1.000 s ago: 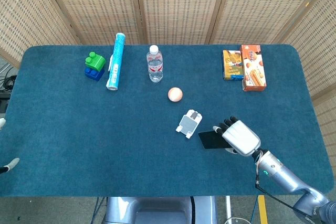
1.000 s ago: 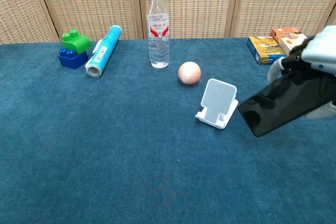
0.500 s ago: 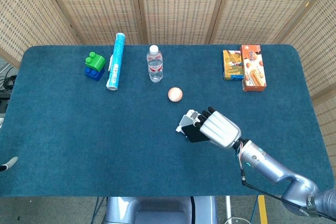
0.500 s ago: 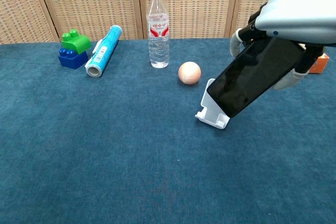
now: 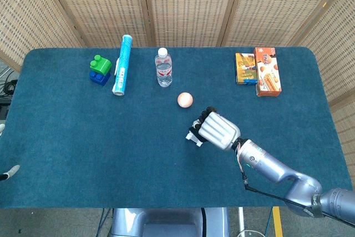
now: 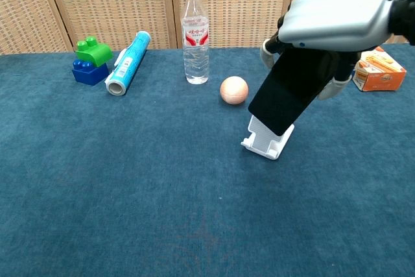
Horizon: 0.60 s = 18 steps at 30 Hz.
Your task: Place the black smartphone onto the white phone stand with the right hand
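Observation:
My right hand [image 5: 217,130] [image 6: 337,12] holds the black smartphone [image 6: 285,93] tilted over the white phone stand [image 6: 263,144]. In the chest view the phone's lower edge hangs just above the stand's lip and covers most of its back plate. From the head view the hand hides the phone and nearly all of the stand [image 5: 193,135]; only its left corner shows. The left hand shows only as a sliver of its fingers [image 5: 9,173] at the left edge, its state unreadable.
A pink ball [image 5: 185,100] [image 6: 234,90] lies just behind the stand. Further back stand a water bottle [image 5: 163,67], a blue roll [image 5: 122,64], green and blue blocks [image 5: 100,70] and two snack boxes [image 5: 258,71]. The table's front half [image 5: 111,165] is bare blue cloth.
My right hand carried the phone leftward from beside the stand to directly over it, raising and tilting the phone steeper. Nothing else moved.

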Tool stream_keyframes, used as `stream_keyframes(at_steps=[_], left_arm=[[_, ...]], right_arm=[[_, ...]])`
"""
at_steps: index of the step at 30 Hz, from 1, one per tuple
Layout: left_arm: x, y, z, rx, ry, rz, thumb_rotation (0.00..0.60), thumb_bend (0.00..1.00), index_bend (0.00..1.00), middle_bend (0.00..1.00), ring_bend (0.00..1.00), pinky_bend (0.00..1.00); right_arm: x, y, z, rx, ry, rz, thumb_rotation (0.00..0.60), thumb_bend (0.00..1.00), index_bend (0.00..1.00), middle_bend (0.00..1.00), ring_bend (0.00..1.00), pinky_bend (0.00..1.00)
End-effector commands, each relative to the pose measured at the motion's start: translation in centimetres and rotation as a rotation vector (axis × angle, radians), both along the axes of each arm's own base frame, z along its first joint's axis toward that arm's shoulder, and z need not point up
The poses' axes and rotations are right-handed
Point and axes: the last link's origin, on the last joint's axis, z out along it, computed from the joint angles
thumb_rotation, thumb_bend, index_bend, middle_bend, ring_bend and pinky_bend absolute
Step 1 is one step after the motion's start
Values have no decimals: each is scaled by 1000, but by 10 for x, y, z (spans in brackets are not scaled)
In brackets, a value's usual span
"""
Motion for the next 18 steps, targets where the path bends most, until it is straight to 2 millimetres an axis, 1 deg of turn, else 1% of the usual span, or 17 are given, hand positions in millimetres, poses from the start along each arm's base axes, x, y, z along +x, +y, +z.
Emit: stream_keyframes(at_steps=[1,8,18], left_arm=[[-1,1,0,-1,-1,4,600,0,0,0,0,0],[-3,5,-1,-6,3,20,600,0,0,0,0,0],[-5,9,-1,-8,4,40,600,0,0,0,0,0]], right_arm=[[0,-6,-9,11,41,-15,600,452,451,463,414,418],[0,-12,-18,35,85,-20,600,453,451,463,414,418],[2,-13,-27,59,110,-9,600,453,451,448,414,418]])
